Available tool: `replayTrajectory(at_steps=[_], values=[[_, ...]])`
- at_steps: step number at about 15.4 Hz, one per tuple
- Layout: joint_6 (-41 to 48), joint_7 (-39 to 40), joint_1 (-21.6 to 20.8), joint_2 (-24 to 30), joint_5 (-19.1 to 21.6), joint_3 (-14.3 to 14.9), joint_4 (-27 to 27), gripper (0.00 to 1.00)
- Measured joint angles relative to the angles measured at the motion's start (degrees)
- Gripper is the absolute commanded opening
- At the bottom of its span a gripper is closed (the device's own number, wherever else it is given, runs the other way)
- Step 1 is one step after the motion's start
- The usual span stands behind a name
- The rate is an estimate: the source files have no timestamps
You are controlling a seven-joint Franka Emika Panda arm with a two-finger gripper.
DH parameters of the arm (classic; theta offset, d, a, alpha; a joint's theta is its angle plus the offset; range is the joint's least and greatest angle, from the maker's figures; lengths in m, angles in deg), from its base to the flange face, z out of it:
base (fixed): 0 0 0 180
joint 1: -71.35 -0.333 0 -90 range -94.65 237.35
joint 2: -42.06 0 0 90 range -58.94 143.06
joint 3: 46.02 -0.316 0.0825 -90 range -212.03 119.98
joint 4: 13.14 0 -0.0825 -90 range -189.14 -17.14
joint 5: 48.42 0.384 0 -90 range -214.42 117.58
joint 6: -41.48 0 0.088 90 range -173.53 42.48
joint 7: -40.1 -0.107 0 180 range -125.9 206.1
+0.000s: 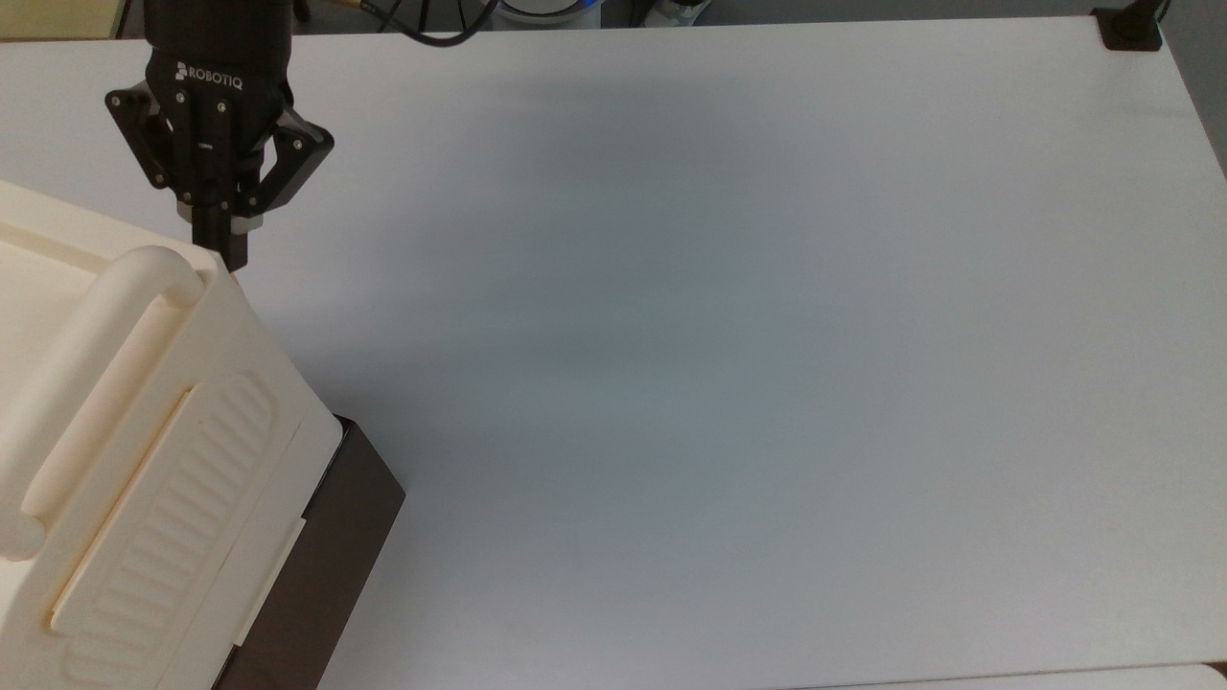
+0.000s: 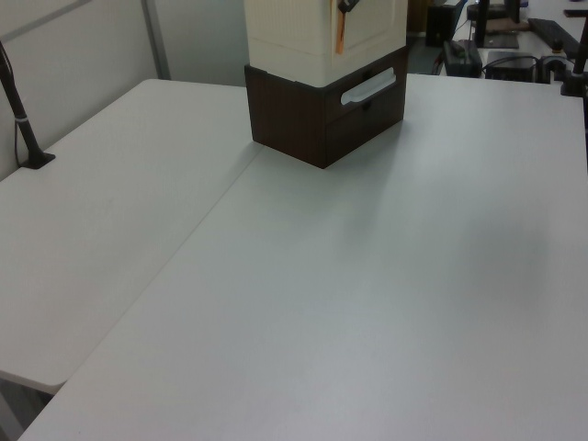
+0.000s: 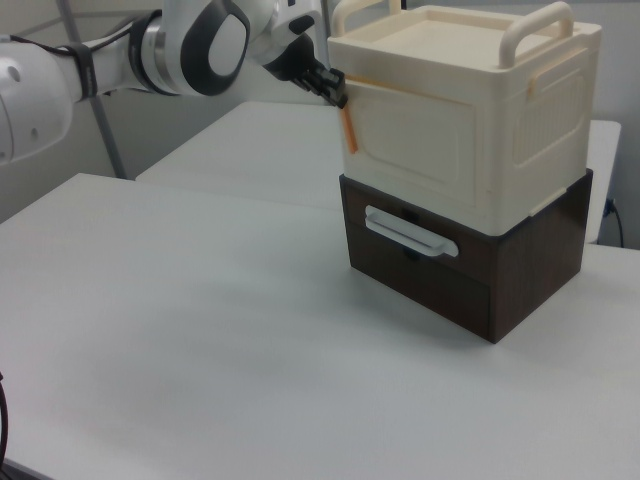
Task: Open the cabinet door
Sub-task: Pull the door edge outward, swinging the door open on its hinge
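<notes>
A: How did the jaws stand on the black two-finger gripper [image 1: 220, 251]?

B: In the top view the 2 fingers were drawn together into 1 narrow dark tip, pointing down at the upper corner of the large boxy cream plastic cabinet [image 3: 470, 110]. In the right view the gripper [image 3: 338, 92] met the top corner of the flat cream rectangular cabinet door [image 3: 415, 145]. Whether anything was pinched between the jaws, I could not tell.

A: And the door itself?

B: It faced the right view's left front, a panel with a raised rim. Its edge nearest the gripper stood slightly away from the cabinet body, and a thin orange strip [image 3: 349, 128] showed on the door's outer face by that edge. In the left view the same orange strip [image 2: 339, 35] ran down the cabinet's near corner.

A: Where was the cabinet?

B: On a dark brown box base [image 3: 470, 275] with a cream bar handle [image 3: 410, 232] on its front, all standing on the white worktop [image 3: 200, 330]. In the top view the cabinet [image 1: 144, 450] sat at the top view's lower left, with its thick rounded bar handle [image 1: 86, 364] on top and a ribbed side panel [image 1: 168, 522] turned toward the open worktop [image 1: 748, 335]. In the left view it stood at the far end of the worktop [image 2: 349, 303].

A: The arm?

B: The white robot arm [image 3: 120, 50] reached in from the right view's upper left.
</notes>
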Motion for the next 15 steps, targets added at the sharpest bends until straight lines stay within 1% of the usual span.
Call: replayTrajectory(at_steps=[4, 10, 13, 14, 15], values=[[4.8, 0.0, 0.0, 1.1, 0.0, -0.2, 0.0, 0.05], [5.6, -0.1, 0.1, 2.5, 0.1, -0.2, -1.4, 0.05], [8.4, -0.1, 0.1, 4.3, 0.1, -0.2, -2.4, 0.05], [9.8, -0.1, 0.1, 5.1, 0.1, -0.2, -2.9, 0.06], [10.9, 0.0, 0.1, 5.5, 0.1, -0.2, -3.1, 0.08]])
